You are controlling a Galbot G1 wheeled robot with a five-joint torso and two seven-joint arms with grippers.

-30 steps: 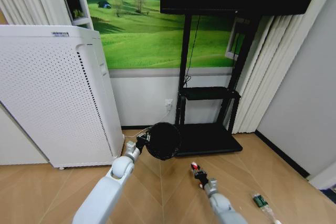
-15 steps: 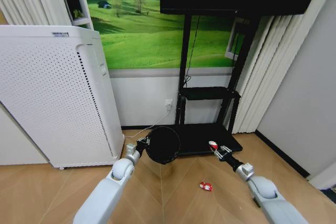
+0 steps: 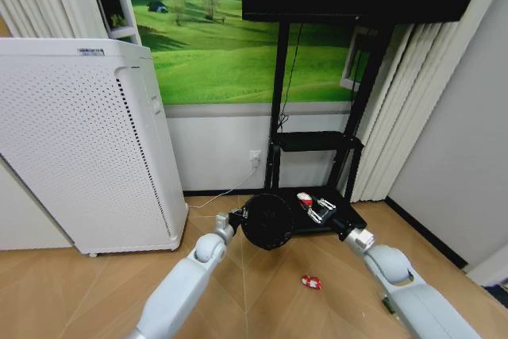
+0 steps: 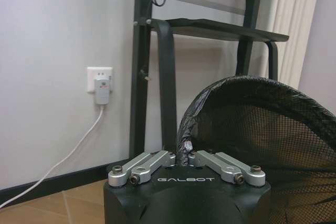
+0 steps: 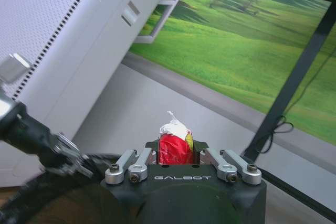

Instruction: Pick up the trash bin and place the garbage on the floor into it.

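While left end effector clamps the trash bin rim, right end effector grips 1 red wrapper just beside it; releasing off-centre risks missing the opening; another wrapper on floor.

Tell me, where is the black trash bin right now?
In the head view, the trash bin hangs mid-frame, off the floor, in the left gripper, beside the right gripper.

open floor ahead — white appliance blocks left | TV stand blocks behind
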